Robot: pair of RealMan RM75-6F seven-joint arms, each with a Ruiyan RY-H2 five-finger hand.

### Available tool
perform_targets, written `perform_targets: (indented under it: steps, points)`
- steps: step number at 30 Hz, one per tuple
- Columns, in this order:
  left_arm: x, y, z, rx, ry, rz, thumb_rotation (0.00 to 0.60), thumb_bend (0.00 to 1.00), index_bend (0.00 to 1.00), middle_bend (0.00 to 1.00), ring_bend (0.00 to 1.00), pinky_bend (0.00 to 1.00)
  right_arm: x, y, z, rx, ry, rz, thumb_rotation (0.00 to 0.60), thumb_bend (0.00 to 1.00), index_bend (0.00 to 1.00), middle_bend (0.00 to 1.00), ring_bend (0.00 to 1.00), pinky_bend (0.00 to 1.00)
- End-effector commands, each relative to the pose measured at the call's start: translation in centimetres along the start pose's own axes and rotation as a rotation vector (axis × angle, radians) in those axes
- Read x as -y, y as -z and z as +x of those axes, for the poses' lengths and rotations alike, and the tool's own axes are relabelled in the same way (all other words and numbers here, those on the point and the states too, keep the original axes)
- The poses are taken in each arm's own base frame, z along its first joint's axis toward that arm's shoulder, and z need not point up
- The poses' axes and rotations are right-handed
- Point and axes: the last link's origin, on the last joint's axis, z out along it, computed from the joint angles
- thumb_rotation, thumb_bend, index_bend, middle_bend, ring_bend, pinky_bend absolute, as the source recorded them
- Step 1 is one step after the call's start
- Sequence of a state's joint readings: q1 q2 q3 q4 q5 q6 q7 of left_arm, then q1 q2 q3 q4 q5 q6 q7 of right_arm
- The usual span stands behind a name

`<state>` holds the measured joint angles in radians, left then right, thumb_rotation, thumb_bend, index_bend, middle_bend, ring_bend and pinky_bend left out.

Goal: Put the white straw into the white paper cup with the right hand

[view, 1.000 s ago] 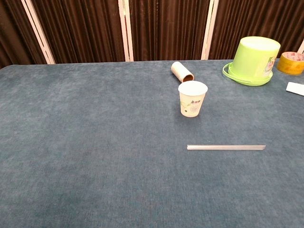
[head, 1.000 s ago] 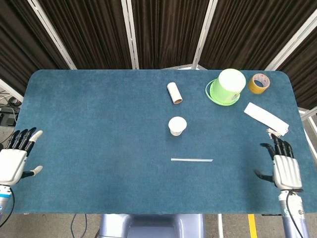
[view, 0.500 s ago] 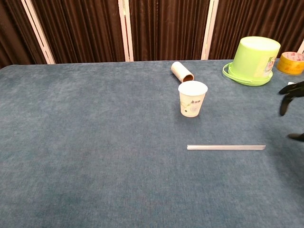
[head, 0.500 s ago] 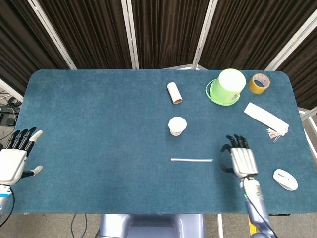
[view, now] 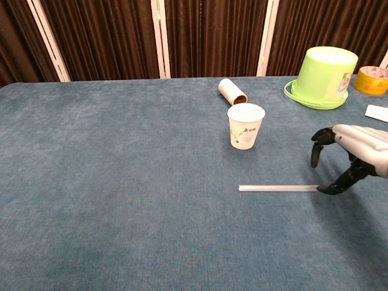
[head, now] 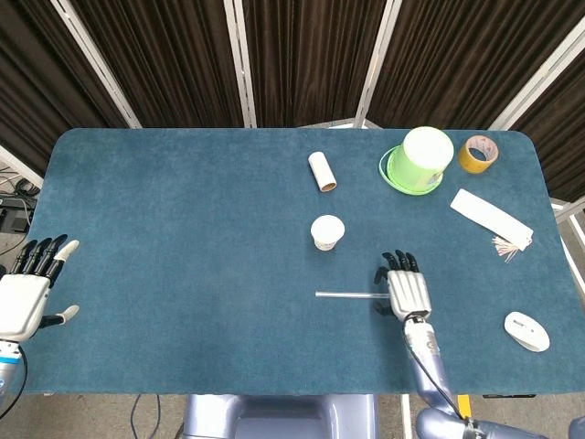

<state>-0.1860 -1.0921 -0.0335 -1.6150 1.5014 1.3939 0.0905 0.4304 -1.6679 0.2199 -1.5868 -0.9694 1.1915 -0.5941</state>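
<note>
Your right hand (head: 403, 287) has swung in over the straw's (head: 345, 294) right end, fingers spread, holding nothing; lower and pinch it. The cup (view: 245, 125) waits upright nearby.

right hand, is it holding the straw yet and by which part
Nothing is held yet. The right hand hovers over the right end of the white straw, fingers spread, one fingertip at that end. The left hand holds nothing.
</note>
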Motion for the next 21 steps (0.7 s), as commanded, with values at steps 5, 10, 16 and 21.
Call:
perform_targets:
  steps: [5,10,16,21]
  points:
    - [0.0,0.0,0.0,0.001,0.002,0.001,0.600,0.07,0.00,0.00,0.00,0.00,2.0,-0.7,-0.8,0.001,-0.025,0.023,0.600,0.21,0.49,0.14,0.00,0.00]
    - [0.0,0.0,0.0,0.002,0.002,0.000,0.600,0.07,0.00,0.00,0.00,0.00,3.2,-1.1,-1.6,0.009,-0.028,0.019,0.600,0.22,0.51,0.15,0.00,0.00]
    - [0.1,0.0,0.0,0.002,0.003,0.000,0.600,0.07,0.00,0.00,0.00,0.00,4.1,-1.6,-2.4,0.025,-0.057,0.003,0.600,0.26,0.52,0.16,0.00,0.00]
    - [0.0,-0.1,0.0,0.003,0.006,-0.001,0.600,0.07,0.00,0.00,0.00,0.00,4.7,-2.0,-2.8,0.037,-0.066,-0.001,0.600,0.28,0.53,0.16,0.00,0.00]
